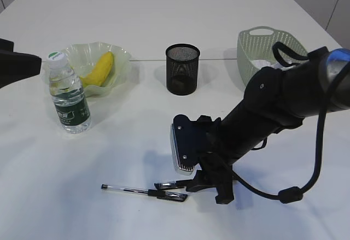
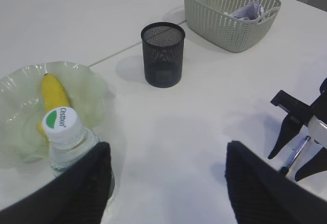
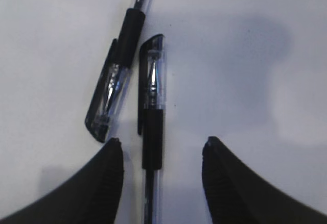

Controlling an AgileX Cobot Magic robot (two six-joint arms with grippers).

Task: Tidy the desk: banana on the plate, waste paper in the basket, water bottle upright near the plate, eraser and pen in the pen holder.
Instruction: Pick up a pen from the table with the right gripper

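The right gripper [image 3: 158, 150] stands spread over the desk [image 1: 164, 21], its jaws straddling one pen [image 3: 152, 132] without touching it. A second pen [image 3: 115, 76] lies just beside. The pen appears light, stiff and smooth, likely to roll; the dark grip sleeve is the best hold. The left gripper [image 2: 166, 175] is spread, empty.

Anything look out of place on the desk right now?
Only the two pens, lying loose at the front of the desk instead of in the pen holder. Nothing looks spilled or damaged.
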